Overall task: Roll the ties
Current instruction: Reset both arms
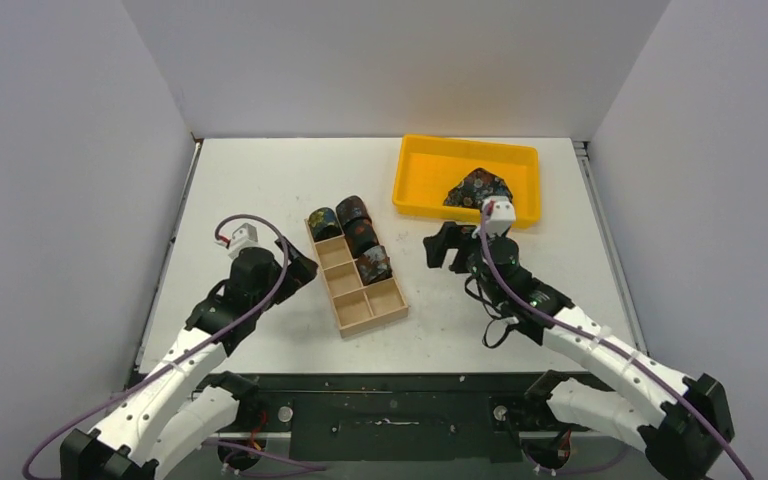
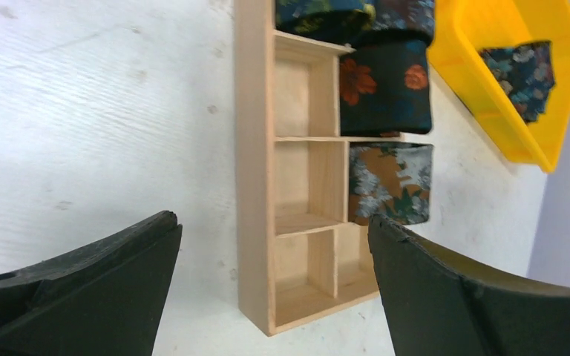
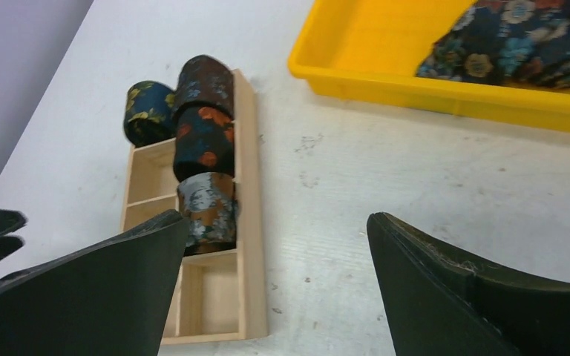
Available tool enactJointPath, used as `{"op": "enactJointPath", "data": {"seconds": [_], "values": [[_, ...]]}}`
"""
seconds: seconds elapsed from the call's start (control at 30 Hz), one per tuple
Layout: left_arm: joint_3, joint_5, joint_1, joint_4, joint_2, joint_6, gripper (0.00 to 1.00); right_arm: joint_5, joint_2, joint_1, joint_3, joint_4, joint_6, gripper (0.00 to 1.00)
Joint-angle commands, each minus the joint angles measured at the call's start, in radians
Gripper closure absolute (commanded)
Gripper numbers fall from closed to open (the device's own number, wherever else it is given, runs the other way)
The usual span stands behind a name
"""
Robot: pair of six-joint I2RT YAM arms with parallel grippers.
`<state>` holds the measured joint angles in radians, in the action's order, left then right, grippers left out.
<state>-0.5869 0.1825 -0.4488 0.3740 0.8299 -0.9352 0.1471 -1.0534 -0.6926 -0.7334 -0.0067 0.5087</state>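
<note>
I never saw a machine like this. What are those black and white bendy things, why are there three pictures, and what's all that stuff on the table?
They are two robot arms, each ending in a two-finger gripper. One picture looks down from above; the other two come from small cameras on each wrist, so the big black shapes there are the fingers. On the white table sits a wooden box with four rolled ties in it and some empty compartments. Behind it, a yellow tray holds one more tie, not rolled. The left gripper and right gripper are both open and hold nothing.
</note>
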Motion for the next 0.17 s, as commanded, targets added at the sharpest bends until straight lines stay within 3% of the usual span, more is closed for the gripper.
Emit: {"op": "enactJointPath", "data": {"seconds": [0.0, 0.13], "values": [[-0.05, 0.178, 0.007, 0.217, -0.057, 0.021, 0.03, 0.24, 0.128, 0.007, 0.114, 0.024, 0.0, 0.05], [-0.042, 0.202, 0.007, 0.21, -0.111, 0.071, 0.04, 0.277, 0.195, 0.01, 0.155, 0.015, 0.008, 0.04]]}}
